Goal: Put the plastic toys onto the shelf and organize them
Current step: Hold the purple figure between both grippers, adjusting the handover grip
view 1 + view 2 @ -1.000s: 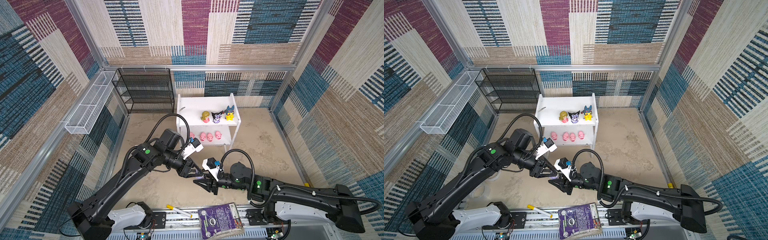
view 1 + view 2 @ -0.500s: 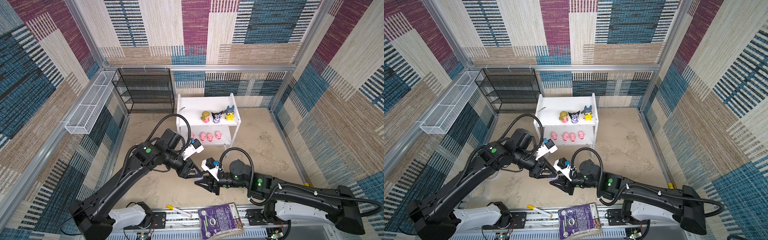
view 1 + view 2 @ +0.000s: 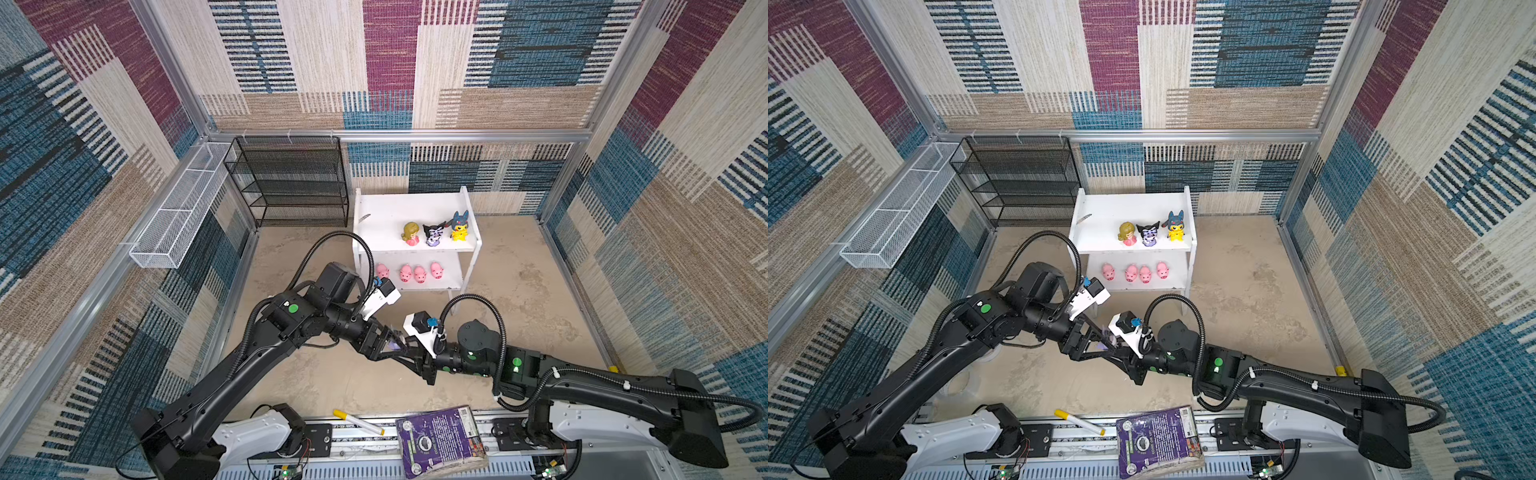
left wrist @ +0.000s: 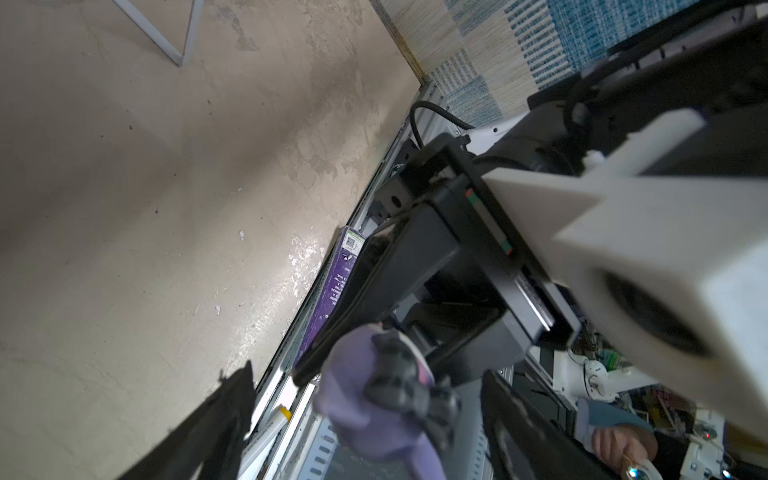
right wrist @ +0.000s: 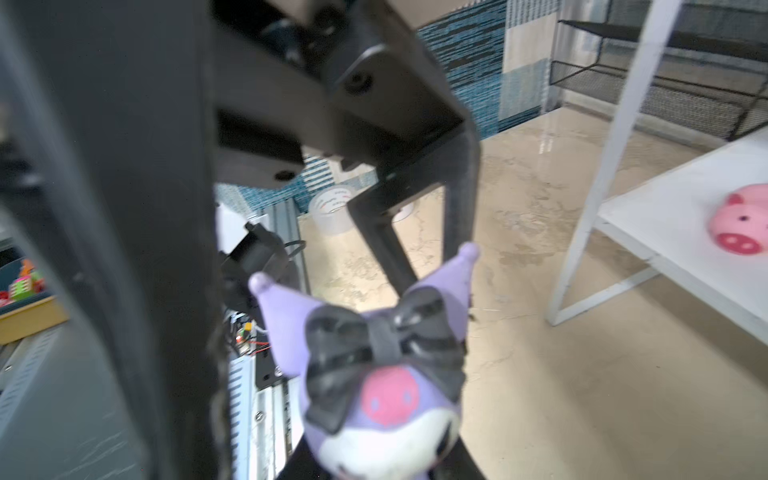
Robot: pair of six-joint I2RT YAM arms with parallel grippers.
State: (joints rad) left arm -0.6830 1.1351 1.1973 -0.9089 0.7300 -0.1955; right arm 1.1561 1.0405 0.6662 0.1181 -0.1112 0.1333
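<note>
The right end effector is clamped on the lilac eared toy. The left end effector stands wide apart around it.

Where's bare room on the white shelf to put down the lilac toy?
The top board is bare from its left side panel to the blonde girl. The lower board is crowded: four pigs along the front, one small gap after the leftmost.

You have the white two-tier shelf upright near the back wall, seven toys standing on it: blonde girl, black-purple eared one and yellow blue-hooded one in a row on top, four pink pigs below. Your lilac eared toy — black bow on its head — hangs off the floor in front.
</note>
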